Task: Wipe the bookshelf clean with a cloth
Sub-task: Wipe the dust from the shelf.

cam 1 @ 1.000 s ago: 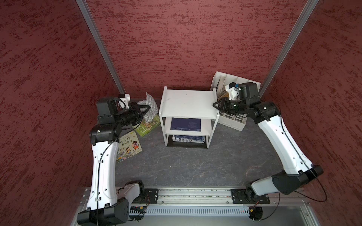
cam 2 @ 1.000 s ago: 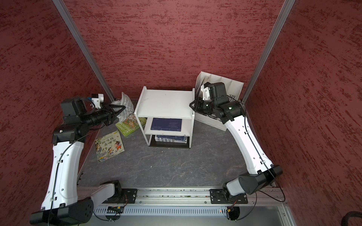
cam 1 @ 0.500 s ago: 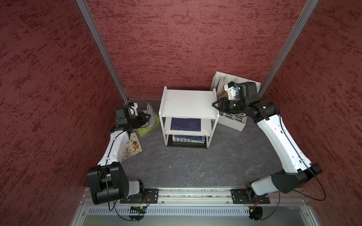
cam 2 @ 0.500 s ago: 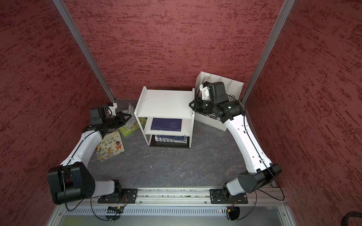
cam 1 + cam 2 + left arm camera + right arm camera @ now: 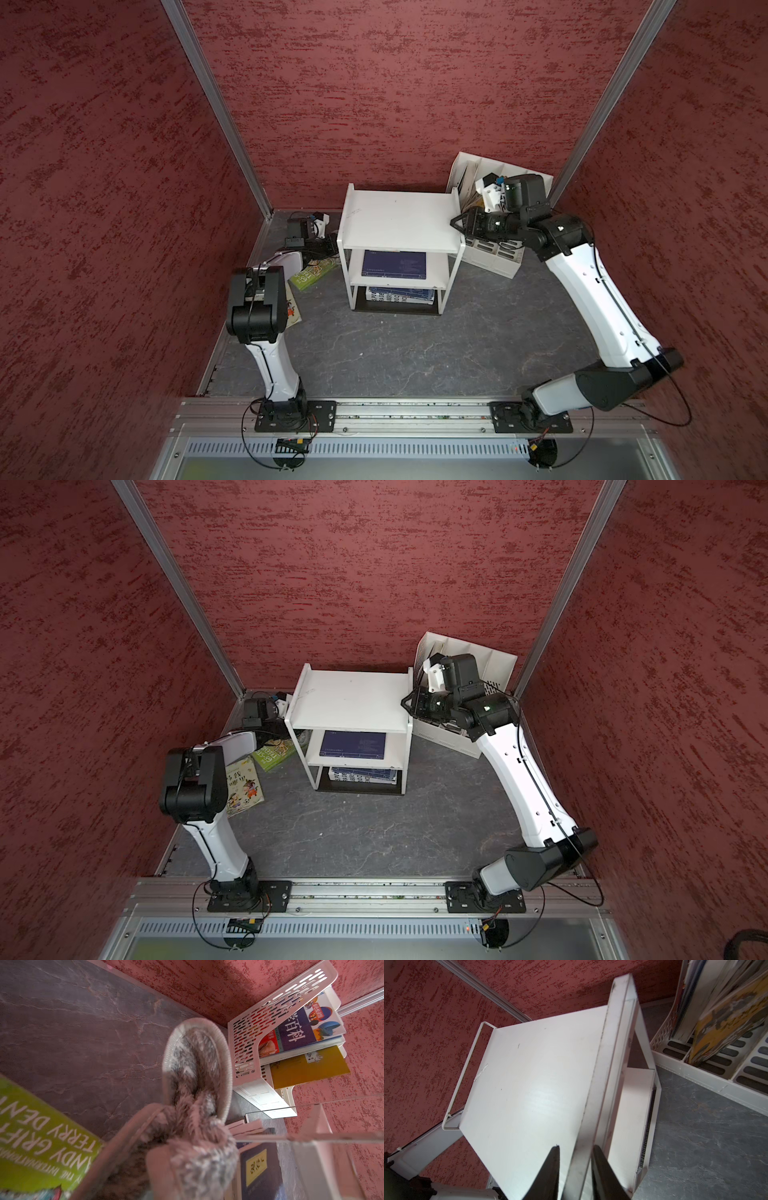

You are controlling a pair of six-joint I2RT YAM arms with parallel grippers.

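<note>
**Soft cloth pinched low beside the bookshelf**

The cloth (image 5: 197,1076) is fluffy, grey and limp. It should weigh next to nothing, fold at any push and drag rather than slide. It hangs bunched from the left end effector (image 5: 166,1128), which is clamped tight on a gathered fold, leaving a rounded, hemmed flap loose in front. That grip near the middle looks sound for wiping, since the free flap can lie flat on a surface. A hold on the hem alone would probably let it trail.

The cloth sits low at the left side of the bookshelf (image 5: 399,220), over a green book (image 5: 41,1136) lying on the worktop (image 5: 395,353), and is not on any shelf.

The bookshelf is stiff but thin-framed, and probably light enough to skid under a wipe. The right end effector (image 5: 576,1151) stands narrow around the rail on the right of its top, apparently bracing it. The top board is bare, with a few faint marks. A slotted file holder (image 5: 247,1047) with books stands just beyond.
</note>
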